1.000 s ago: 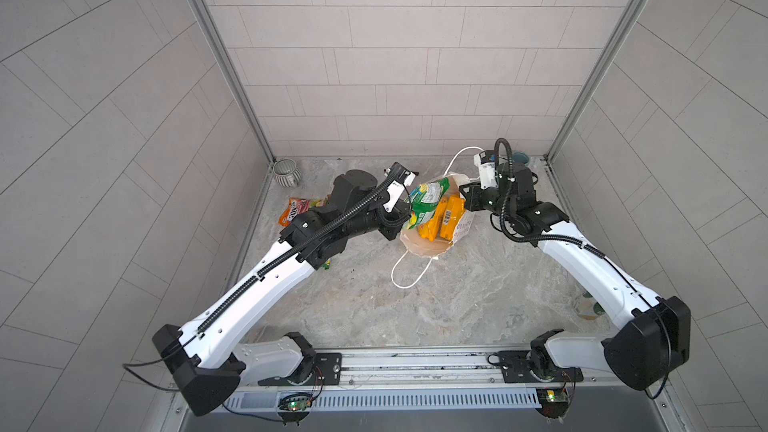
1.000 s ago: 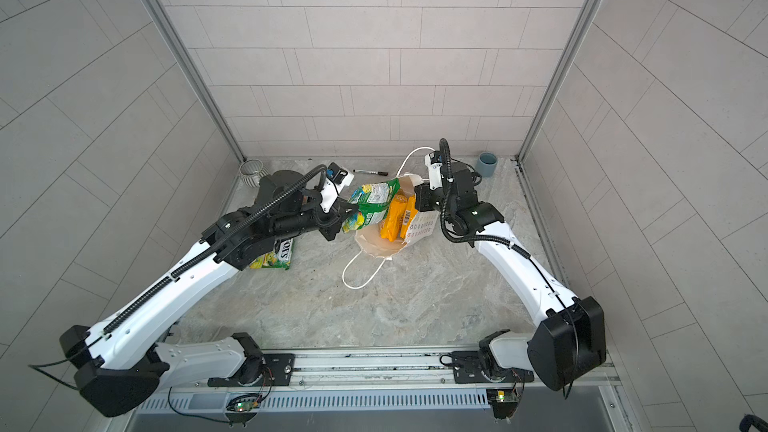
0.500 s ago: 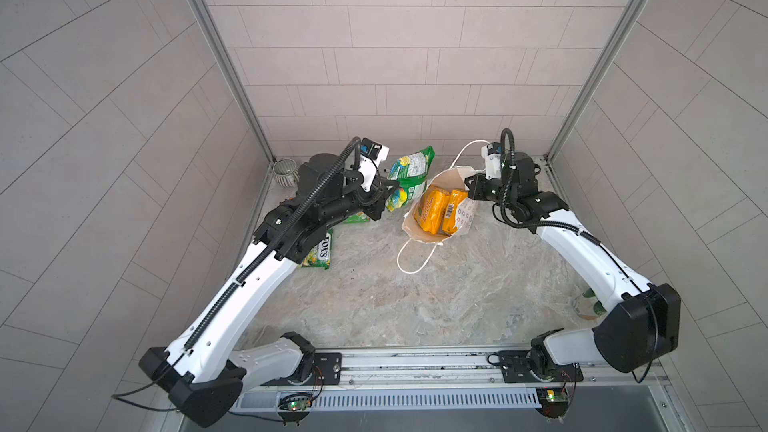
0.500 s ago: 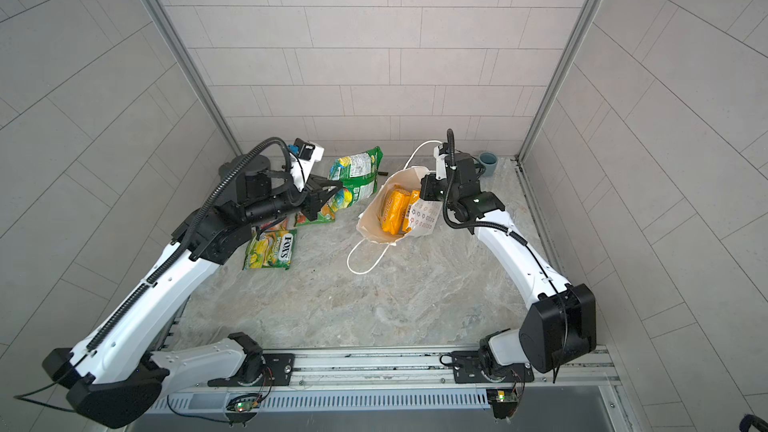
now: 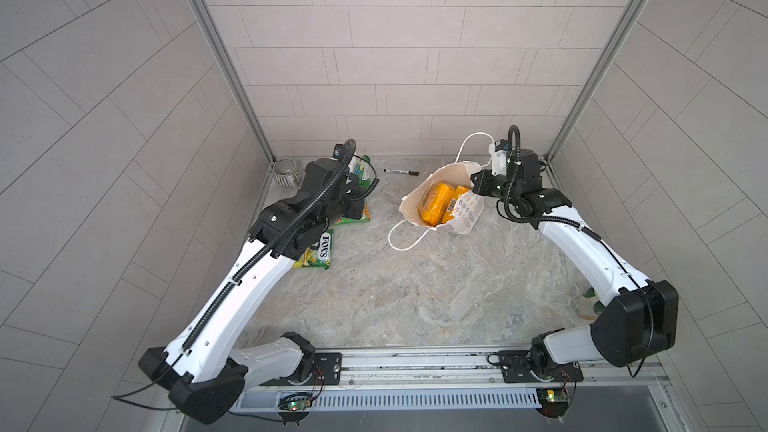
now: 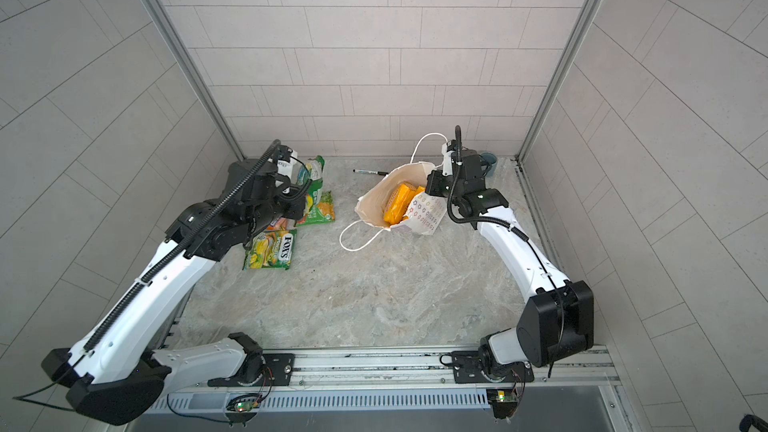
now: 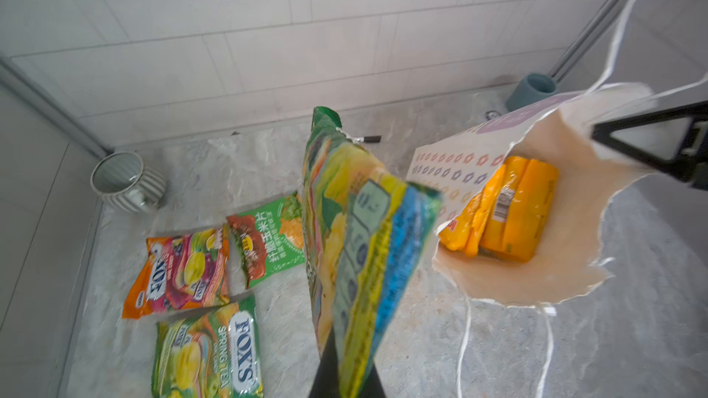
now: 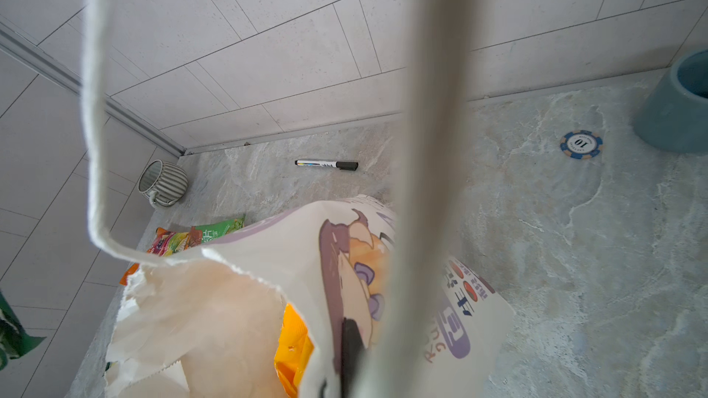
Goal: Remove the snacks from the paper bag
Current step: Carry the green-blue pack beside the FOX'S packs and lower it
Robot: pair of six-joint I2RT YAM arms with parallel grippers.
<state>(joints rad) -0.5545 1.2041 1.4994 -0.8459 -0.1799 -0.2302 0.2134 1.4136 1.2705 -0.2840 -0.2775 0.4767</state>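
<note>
The left gripper [image 7: 346, 371] is closed on one end of a glossy green plastic snack packet [image 7: 356, 231]. The packet stands upright in the air above the left rear of the grey marble-patterned table [image 6: 374, 292]. Beneath it, three flat packets lie on the table: a green FOX'S packet [image 7: 208, 350], an orange-and-magenta packet [image 7: 180, 269] and a green packet with white characters [image 7: 270, 241]. The right gripper [image 5: 475, 187] is clamped on the rim of the white paper carrier bag [image 5: 465, 214], which leans at the rear centre with its mouth gaping open. Two yellow-orange packets [image 5: 440, 203] lie inside the bag.
</note>
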